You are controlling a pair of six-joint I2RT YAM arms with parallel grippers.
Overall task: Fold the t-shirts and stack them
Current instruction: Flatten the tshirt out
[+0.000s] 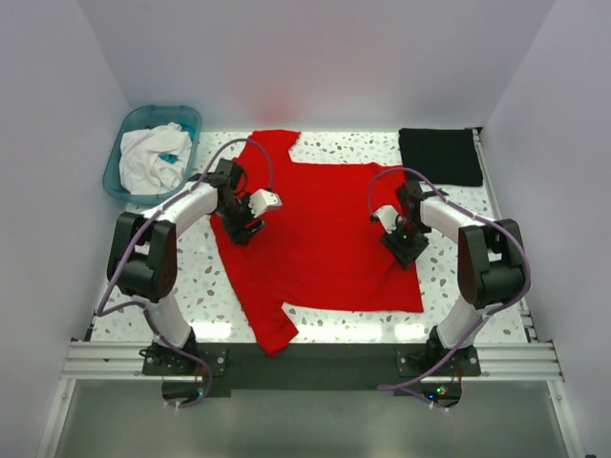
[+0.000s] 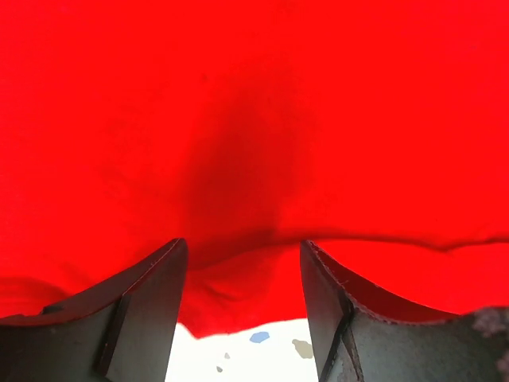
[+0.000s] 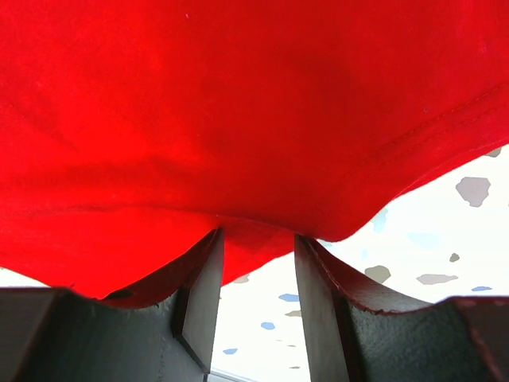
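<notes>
The red t-shirt (image 1: 325,234) lies spread flat across the middle of the table, one sleeve toward the near edge. A black t-shirt (image 1: 440,156) rests as a folded rectangle at the back right. My left gripper (image 1: 246,229) is at the red shirt's left edge. In the left wrist view the left gripper (image 2: 242,248) is open, with the hem of the red cloth (image 2: 254,119) lying between its fingertips. My right gripper (image 1: 405,246) sits at the shirt's right edge. The right wrist view shows the right gripper (image 3: 258,236) open, the red cloth (image 3: 238,103) draped against its tips.
A teal basin (image 1: 126,134) holding white cloth (image 1: 153,157) stands at the back left. Speckled white tabletop (image 1: 191,286) shows around the shirt. White walls enclose the left, back and right sides.
</notes>
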